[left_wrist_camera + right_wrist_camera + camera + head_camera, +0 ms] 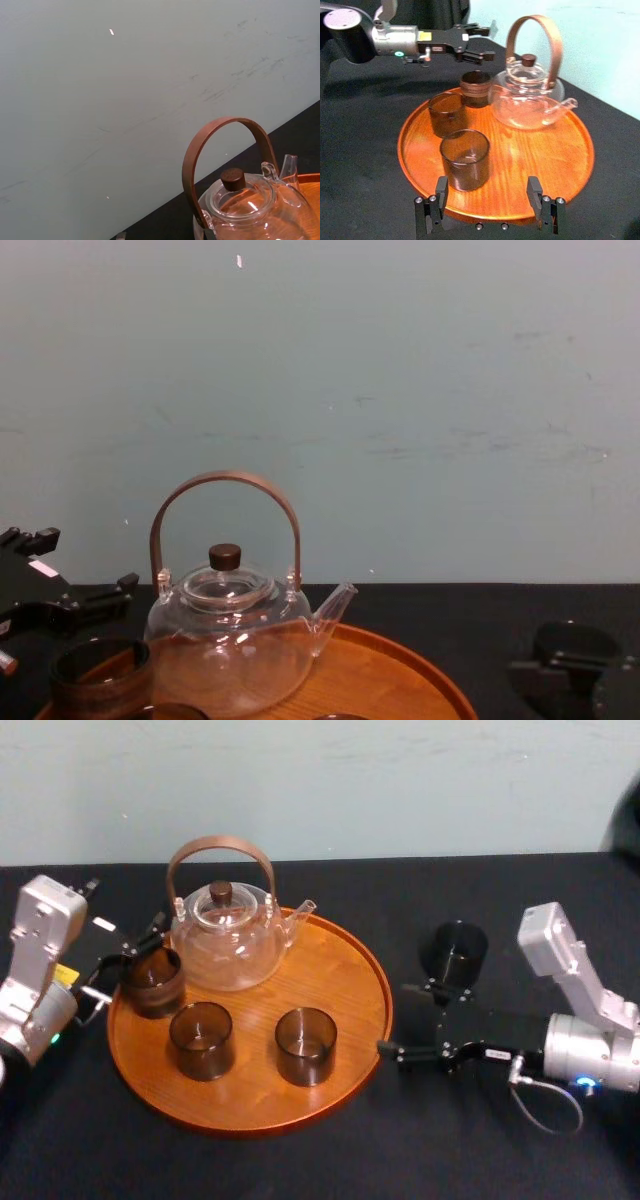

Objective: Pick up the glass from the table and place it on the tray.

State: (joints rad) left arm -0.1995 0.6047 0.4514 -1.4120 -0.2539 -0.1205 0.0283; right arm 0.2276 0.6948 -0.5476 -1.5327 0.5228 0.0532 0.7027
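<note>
A dark glass (453,952) stands on the black table right of the tray (345,970), also seen low in the chest view (573,643). My right gripper (400,1020) is open just off the tray's right rim, nearer me than that glass and not touching it. In its wrist view the right gripper (487,197) points at the tray (560,160). Three brown glasses stand on the tray: left (152,982), front left (202,1040), front middle (305,1045). My left gripper (128,963) hangs open just above and behind the left one (475,87).
A clear glass teapot (228,935) with a brown hoop handle stands at the back of the tray, close to the left gripper, and shows in the left wrist view (245,200). A pale wall runs behind the table. Bare black cloth lies in front of the tray.
</note>
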